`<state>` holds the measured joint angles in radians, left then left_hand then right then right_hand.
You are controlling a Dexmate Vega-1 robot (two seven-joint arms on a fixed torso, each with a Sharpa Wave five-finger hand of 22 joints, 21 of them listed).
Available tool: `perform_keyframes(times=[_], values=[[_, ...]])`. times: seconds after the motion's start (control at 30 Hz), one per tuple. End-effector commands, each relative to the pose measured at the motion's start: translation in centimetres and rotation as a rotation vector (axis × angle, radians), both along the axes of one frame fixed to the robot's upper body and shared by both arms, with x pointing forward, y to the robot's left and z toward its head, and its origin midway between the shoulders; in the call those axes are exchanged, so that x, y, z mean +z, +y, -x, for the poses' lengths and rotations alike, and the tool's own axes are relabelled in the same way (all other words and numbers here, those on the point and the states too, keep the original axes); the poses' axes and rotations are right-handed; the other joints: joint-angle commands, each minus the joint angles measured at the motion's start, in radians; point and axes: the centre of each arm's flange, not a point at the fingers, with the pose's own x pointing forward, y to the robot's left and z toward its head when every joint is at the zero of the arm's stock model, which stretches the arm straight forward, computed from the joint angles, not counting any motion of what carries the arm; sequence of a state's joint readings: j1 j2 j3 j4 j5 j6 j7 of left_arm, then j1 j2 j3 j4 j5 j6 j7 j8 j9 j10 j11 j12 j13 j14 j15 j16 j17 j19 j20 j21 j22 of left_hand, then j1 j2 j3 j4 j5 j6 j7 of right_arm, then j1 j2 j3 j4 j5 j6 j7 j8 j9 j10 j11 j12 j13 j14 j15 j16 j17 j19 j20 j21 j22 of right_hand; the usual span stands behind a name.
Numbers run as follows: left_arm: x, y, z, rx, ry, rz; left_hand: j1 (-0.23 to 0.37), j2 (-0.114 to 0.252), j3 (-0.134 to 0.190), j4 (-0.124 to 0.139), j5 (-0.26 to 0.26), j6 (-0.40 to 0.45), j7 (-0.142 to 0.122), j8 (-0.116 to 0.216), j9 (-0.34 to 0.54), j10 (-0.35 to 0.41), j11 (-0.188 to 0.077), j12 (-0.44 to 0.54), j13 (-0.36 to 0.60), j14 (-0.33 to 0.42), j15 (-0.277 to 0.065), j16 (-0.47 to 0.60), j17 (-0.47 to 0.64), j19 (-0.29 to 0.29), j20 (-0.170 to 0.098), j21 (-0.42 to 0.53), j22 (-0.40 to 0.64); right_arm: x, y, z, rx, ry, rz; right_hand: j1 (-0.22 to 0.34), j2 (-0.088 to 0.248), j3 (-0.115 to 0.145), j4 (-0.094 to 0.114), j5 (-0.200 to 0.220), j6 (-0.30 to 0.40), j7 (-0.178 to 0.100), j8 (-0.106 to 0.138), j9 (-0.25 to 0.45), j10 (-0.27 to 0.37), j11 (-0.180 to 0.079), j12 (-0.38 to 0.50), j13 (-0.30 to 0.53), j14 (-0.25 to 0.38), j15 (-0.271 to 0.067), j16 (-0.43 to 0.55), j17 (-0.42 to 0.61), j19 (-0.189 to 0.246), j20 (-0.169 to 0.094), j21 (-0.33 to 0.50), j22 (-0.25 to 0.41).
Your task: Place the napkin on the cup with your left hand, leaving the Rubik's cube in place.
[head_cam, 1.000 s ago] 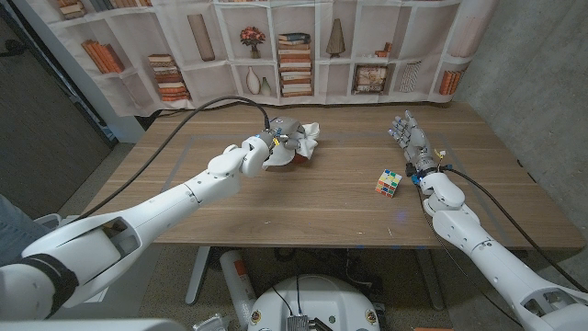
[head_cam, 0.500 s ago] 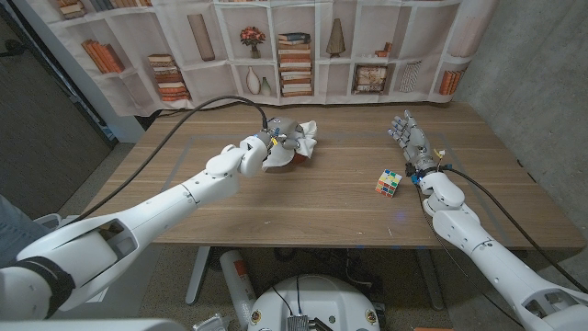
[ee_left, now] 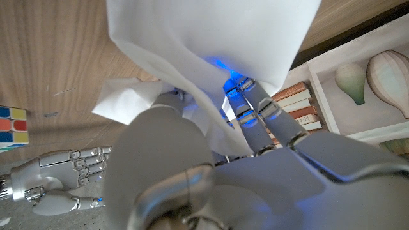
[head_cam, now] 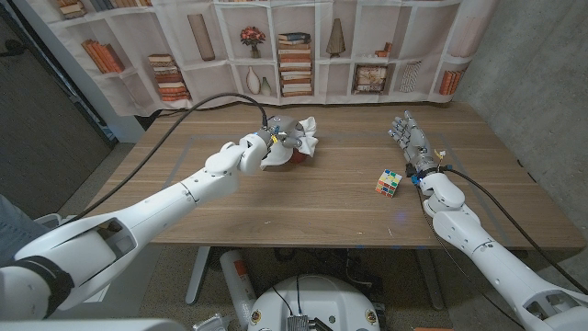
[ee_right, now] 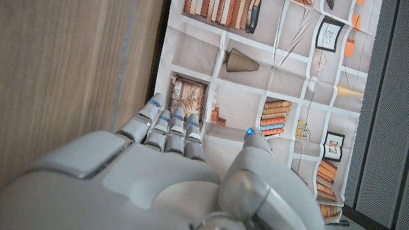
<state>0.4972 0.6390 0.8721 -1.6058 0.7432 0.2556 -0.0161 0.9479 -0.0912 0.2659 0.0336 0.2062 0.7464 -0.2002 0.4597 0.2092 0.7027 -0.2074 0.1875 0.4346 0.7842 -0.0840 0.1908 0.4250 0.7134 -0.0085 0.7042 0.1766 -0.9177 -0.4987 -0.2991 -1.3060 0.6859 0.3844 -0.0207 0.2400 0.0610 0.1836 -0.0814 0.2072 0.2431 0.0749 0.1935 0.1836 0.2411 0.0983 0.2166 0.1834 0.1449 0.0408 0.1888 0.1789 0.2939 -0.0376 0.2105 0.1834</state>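
overhead, the left hand (head_cam: 276,147) reaches across the wooden bench (head_cam: 312,207) toward its far side, grasping the crumpled white cloth napkin (head_cam: 306,138). a small reddish patch beside the hand at (head_cam: 296,157) may be the cup, but it is too hidden to be sure. the napkin bunches over and beyond the fingers. from the left wrist camera the same napkin (ee_left: 211,45) hangs as a broad white sheet pinched among the fingers (ee_left: 255,108), with a blue glow at the fingertips; that view adds nothing on the cup. the multicoloured rubik's cube (head_cam: 389,183) sits on the bench well apart from the napkin, just beside the right hand (head_cam: 410,142), and one corner of it (ee_left: 13,124) shows in the left wrist camera. the right hand stands released, fingers straight and together, holding nothing; its own camera shows the fingers (ee_right: 169,128) extended over the bench edge toward the printed bookshelf backdrop (ee_right: 268,76).
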Motion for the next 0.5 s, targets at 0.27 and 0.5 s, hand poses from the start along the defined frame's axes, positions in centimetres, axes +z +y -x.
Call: perform_keyframes(times=[0.27, 0.5], values=[[1.11, -0.32, 0.70, -0.003, -0.014, -0.016, -0.004, 0.004, -0.002, 0.002, 0.008, 0.004, 0.007, 0.003, 0.002, 0.000, -0.001, 0.005, 0.002, 0.001, -0.095, 0.008, -0.003, 0.001, -0.004, -0.005, 0.002, -0.03, 0.08, -0.13, 0.000, -0.005, -0.007, 0.008, 0.005, 0.000, -0.005, -0.003, 0.010, 0.000, 0.003, 0.005, 0.007, -0.003, -0.003, 0.003, 0.009, 0.004, -0.002, 0.005, 0.007, -0.001, -0.001, 0.003], [1.31, -0.42, 1.08, -0.006, -0.020, -0.017, -0.006, 0.004, -0.004, 0.003, 0.009, 0.006, 0.009, 0.002, 0.002, 0.001, -0.001, 0.007, 0.002, 0.002, -0.093, 0.011, -0.006, 0.002, -0.003, -0.007, 0.002, 0.00, 0.05, -0.02, -0.001, -0.007, -0.009, 0.009, 0.006, 0.000, -0.005, -0.003, 0.011, 0.001, 0.003, 0.005, 0.008, -0.003, -0.002, 0.003, 0.010, 0.004, -0.001, 0.005, 0.008, -0.001, -0.001, 0.003]])
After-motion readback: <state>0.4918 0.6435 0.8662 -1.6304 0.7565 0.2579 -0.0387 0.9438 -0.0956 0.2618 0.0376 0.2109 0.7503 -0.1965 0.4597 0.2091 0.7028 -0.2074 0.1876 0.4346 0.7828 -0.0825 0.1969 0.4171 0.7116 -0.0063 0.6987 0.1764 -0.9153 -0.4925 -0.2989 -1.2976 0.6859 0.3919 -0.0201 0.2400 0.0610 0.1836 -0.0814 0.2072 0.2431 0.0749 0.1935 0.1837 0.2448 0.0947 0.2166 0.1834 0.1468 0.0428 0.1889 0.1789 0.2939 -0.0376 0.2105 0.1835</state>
